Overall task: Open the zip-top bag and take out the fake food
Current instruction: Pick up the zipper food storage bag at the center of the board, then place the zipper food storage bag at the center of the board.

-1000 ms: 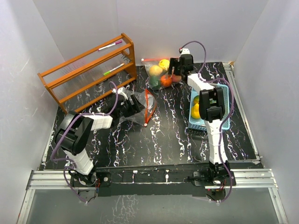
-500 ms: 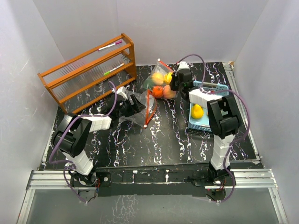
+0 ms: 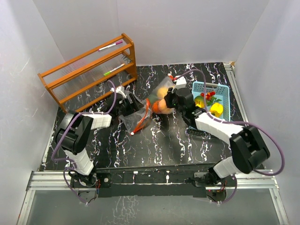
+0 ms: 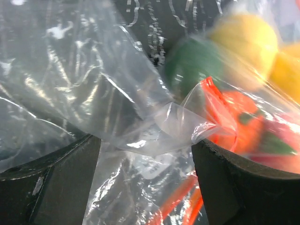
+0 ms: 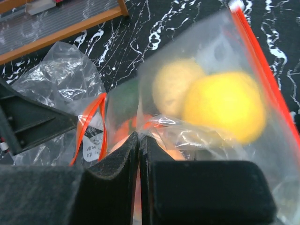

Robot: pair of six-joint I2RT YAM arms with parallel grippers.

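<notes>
**A:** What had moved since a second earlier?

**B:** Your right gripper had snapped closed and swung in from the back of the table toward its middle. Its fingers were pressed together on the film of the zip-top bag. The bag came along with it.

**A:** And the fake food?

**B:** It was still inside that bag, just beyond your right fingertips: yellow, green and orange pieces, blurred.

**A:** My left side?

**B:** Your left gripper stood wide, gripping nothing. Film of a second clear bag lay loose between its fingers.

**A:** Farther out?

**B:** A blue basket sat to the right, and a wooden rack at the back left.
</notes>
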